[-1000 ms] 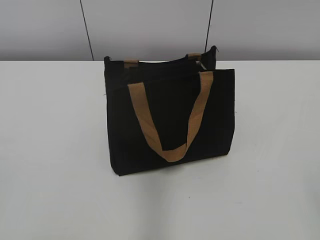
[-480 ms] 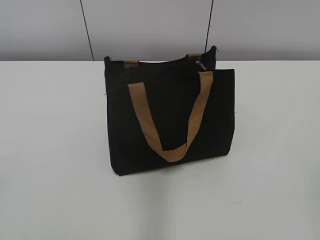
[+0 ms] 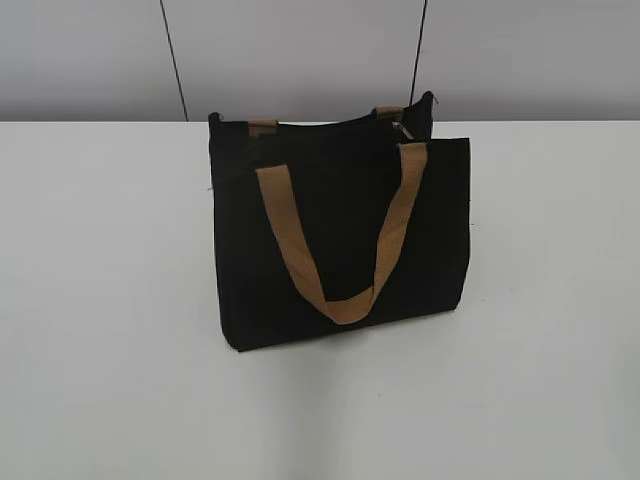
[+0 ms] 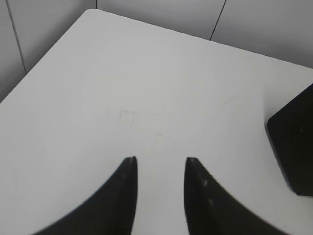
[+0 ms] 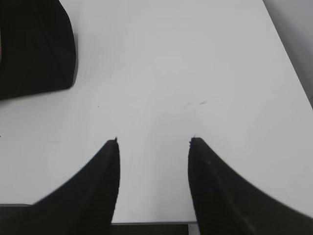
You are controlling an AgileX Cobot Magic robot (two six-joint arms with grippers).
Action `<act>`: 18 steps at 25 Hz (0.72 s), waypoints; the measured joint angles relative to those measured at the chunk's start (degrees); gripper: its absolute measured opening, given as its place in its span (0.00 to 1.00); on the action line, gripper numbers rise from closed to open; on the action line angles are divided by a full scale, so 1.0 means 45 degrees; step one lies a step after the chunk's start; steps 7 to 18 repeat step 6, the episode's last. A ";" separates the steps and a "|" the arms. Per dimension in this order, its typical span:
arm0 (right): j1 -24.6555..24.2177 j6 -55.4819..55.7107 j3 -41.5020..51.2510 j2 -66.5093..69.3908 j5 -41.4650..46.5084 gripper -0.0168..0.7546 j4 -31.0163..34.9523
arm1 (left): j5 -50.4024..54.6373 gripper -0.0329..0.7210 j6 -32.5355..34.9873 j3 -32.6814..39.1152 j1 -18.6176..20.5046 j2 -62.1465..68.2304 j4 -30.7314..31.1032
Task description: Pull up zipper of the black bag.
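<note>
The black bag [image 3: 340, 235] stands upright in the middle of the white table [image 3: 100, 300], with a tan loop handle [image 3: 340, 240] hanging down its front. Its zipper [image 3: 400, 130] runs along the top rim, with a small silvery pull tab near the right end. Neither gripper shows in the exterior view. My left gripper [image 4: 159, 159] is open and empty over bare table; a corner of the bag [image 4: 293, 142] shows at the right edge of the left wrist view. My right gripper [image 5: 154, 139] is open and empty; the bag [image 5: 34, 44] fills the top left corner of the right wrist view.
A grey panelled wall [image 3: 300, 50] stands behind the table. The table's far left corner [image 4: 93, 12] shows in the left wrist view. The table's right edge [image 5: 288, 54] shows in the right wrist view.
</note>
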 joint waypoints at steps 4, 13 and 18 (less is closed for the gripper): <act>0.0000 0.0011 0.0000 0.0000 0.0000 0.49 0.0000 | 0.0000 0.36 0.0000 0.0000 0.0000 0.0000 0.0000; 0.0000 0.0011 0.0000 0.0000 0.0000 0.49 0.0000 | 0.0000 0.36 0.0000 0.0000 0.0000 0.0000 0.0000; 0.0000 0.0011 0.0000 0.0000 0.0000 0.49 0.0000 | 0.0000 0.36 0.0000 0.0000 0.0000 0.0000 0.0000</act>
